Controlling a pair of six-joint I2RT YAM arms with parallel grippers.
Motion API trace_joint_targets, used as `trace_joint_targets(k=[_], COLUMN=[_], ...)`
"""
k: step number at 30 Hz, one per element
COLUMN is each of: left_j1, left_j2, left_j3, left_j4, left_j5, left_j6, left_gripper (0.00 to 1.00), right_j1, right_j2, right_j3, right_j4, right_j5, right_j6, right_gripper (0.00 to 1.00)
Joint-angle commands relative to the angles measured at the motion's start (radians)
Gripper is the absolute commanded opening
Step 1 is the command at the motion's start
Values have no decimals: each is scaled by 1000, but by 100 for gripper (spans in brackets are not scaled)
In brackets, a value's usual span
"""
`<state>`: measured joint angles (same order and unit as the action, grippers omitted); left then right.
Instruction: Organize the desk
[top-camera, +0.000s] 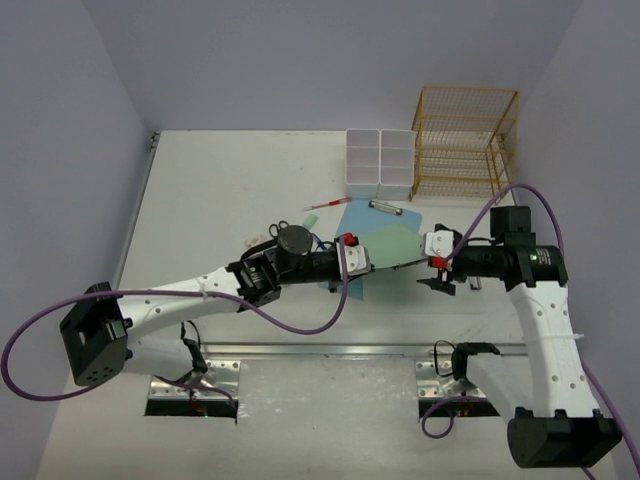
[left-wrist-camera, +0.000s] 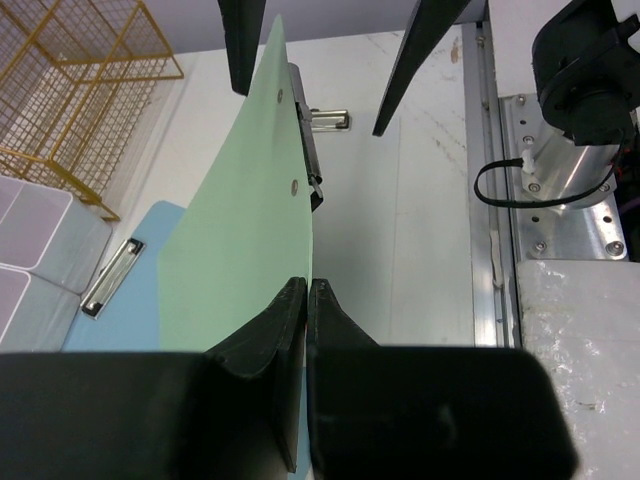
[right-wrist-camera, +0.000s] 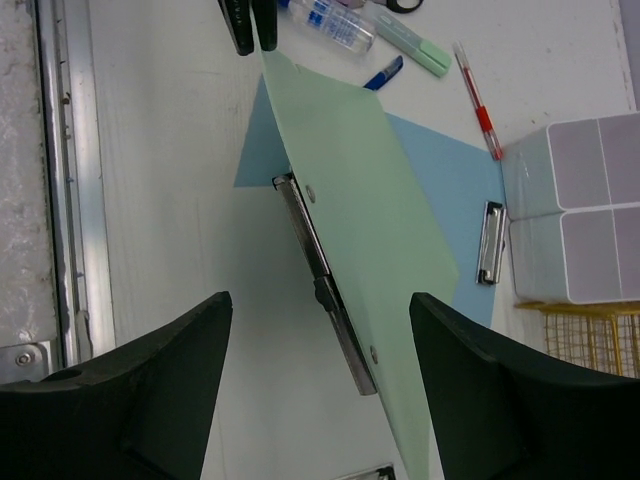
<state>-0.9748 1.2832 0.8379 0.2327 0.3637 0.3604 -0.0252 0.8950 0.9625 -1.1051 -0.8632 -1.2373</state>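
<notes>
**Top external view: thin mint-green plastic clipboard held on edge above the large flat white desk**

Shows the desk filling the middle of the scene, with two white-and-black arms reaching in from the near edge and meeting over its centre. Seen from the left wrist: clamped at one end by the left gripper, both black fingers pressed together on the board's edge. Seen from the right wrist: flanked at the other end by the right gripper, fingers spread wide, one on each side (cannot tell whether either touches the board). Tilted steeply, raised off the surface, above a flat pale-blue plastic clipboard lying on the tabletop. Near the blue board: a slim red pen, a small clear bottle with a blue label and a pale-green marker, all lying flat. Just beside the blue board's clip, a small white compartmented organizer box; right of that, a tall gold wire rack at the far right corner. Along the near edge, by the arm bases, a metal rail.
</notes>
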Motion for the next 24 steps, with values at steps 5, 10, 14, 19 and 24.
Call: trace_joint_targets(k=[5, 10, 14, 19, 24], left_j1=[24, 32, 39, 41, 44], left_j2=[25, 25, 24, 21, -4], left_j3=[66, 71, 72, 89, 122], left_j4=[5, -1, -1, -10, -41], left_j5=[73, 82, 85, 79, 49], left_j6=[-72, -82, -93, -111, -154], left_gripper=[0, 0, 0, 0, 48], right_j1=[146, 162, 162, 162, 161], right_j2=[5, 28, 46, 36, 20], right_j3=[-54, -74, -79, -101, -51], right_j4=[157, 183, 196, 239, 254], right_j5=[63, 115, 156, 199, 211], right_j6=[-33, -73, -77, -82, -65], right_gripper=[64, 52, 40, 15, 0])
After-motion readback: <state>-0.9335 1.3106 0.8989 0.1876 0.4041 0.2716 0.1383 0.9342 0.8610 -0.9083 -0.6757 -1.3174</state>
